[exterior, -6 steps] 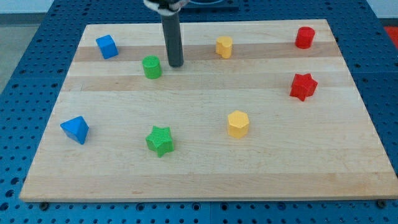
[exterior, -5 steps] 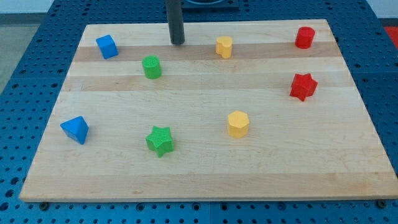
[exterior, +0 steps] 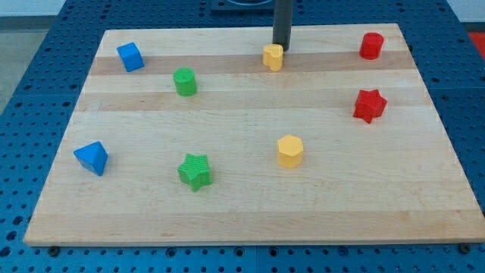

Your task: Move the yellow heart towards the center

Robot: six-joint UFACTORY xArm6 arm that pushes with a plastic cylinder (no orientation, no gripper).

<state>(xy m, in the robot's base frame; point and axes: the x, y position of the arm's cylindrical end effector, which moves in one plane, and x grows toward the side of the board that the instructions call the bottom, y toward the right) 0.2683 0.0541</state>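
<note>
**A:** Yellow heart (exterior: 273, 57) first. Where does it sit?

**B:** Near the view's top edge of the counter (exterior: 242, 114), a little right of the middle line. It is well apart from the yellow hexagon (exterior: 289, 151) lower down, and the centre is the bare wood between the two.

**A:** And the end effector?

**B:** It is a plain dark rod with nothing to open or shut, and it has hold of nothing. My tip (exterior: 282, 47) stands just above the heart and slightly to its right, right at its far edge. I cannot tell whether they touch.

**A:** Why there?

**B:** I'd say because that side faces away from the centre. A push from there towards the view's bottom should slide the yellow heart inward. Being a touch off to the right, the push might also turn it or nudge it leftward.

**A:** What about materials?

**B:** The counter is pale wood in lengthwise planks, smooth and matt. The blocks look like moulded plastic with faint ridges. The heart is small and lobed, so a rod could slip off its curve.

**A:** Any neighbours in the way?

**B:** None close. The green cylinder (exterior: 185, 81) and blue cube (exterior: 129, 57) lie to the left. The red cylinder (exterior: 370, 45) and red star (exterior: 370, 105) lie to the right. The green star (exterior: 195, 171) and a blue wedge-like block (exterior: 92, 158) lie lower left.
</note>
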